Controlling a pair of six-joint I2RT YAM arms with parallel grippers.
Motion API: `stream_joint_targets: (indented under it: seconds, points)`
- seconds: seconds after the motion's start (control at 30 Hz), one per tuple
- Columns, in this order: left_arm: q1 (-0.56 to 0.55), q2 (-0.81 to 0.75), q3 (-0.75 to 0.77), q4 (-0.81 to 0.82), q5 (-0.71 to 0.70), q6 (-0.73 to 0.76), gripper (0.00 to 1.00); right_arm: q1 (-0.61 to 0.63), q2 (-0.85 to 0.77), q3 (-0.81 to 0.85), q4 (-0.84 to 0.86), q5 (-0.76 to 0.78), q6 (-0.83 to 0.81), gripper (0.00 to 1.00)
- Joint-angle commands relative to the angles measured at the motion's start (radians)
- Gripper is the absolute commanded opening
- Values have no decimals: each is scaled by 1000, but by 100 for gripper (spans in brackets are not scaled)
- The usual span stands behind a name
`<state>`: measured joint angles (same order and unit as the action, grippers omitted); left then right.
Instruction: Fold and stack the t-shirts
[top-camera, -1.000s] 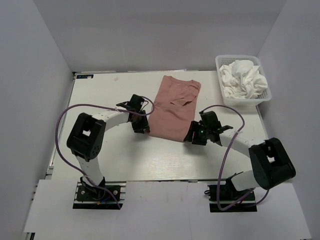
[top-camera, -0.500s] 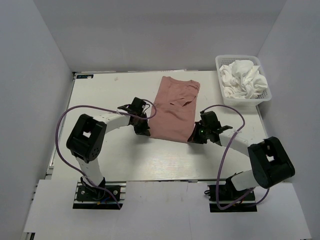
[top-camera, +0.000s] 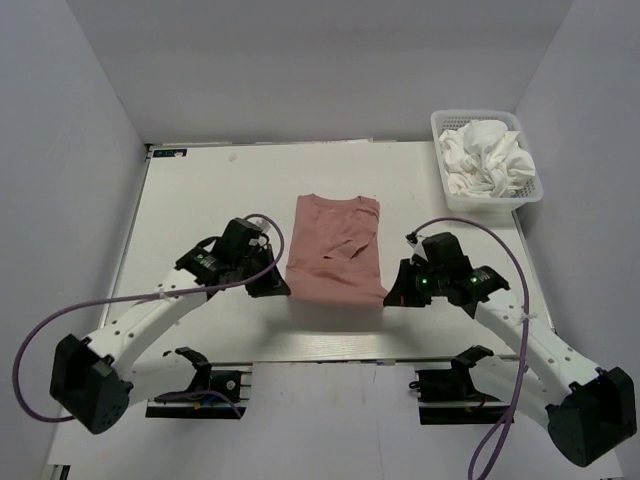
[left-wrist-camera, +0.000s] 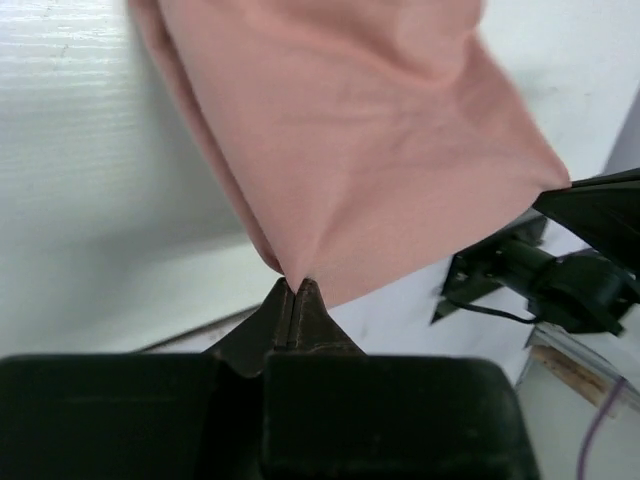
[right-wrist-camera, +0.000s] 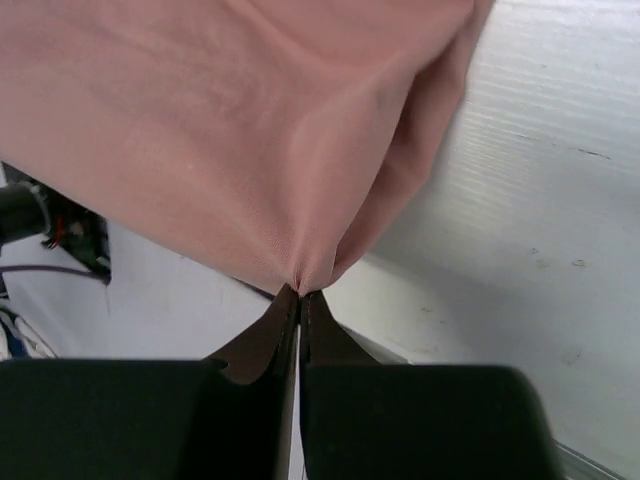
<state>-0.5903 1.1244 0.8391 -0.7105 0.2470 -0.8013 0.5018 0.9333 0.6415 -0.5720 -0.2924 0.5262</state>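
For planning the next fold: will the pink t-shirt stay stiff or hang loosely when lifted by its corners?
Probably floppy: the pink t-shirt puckers where the left pincer and right pincer pinch it. Likely light: tip pinches alone hold its corners.

We're looking down on a white desk (top-camera: 200, 190), pale and faintly scuffed, boxed in by plain grey-white walls. The back wall (top-camera: 320, 70) stands at 12 o'clock, the left wall (top-camera: 60, 200) at 9 and the right wall (top-camera: 590, 180) at 3. The light is soft and even, and we catch only faint shadows. At 6 o'clock a white board (top-camera: 330, 420) lies along the desk's near edge. Up close, the desktop shows fine parallel grooves. A small dark label (top-camera: 172, 153) sits at 11 o'clock.
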Motion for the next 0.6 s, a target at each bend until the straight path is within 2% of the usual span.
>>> stream_joint_targets:
  seconds: [0.0,0.1,0.23,0.57]
  points:
    - [0,-57,101,-84,-32,-29,0,3,-27,124,-92,-74,-52,0]
    - [0,-57,198,-112,-81,-19,0,0,7,231,-95,-53,-77,0]
    - [12,21,307,-132,-201,-4,0,-9,93,377,-104,-25,-123,0]
    - [32,342,652,-245,-486,-25,0,-55,332,555,-92,7,-149,0]
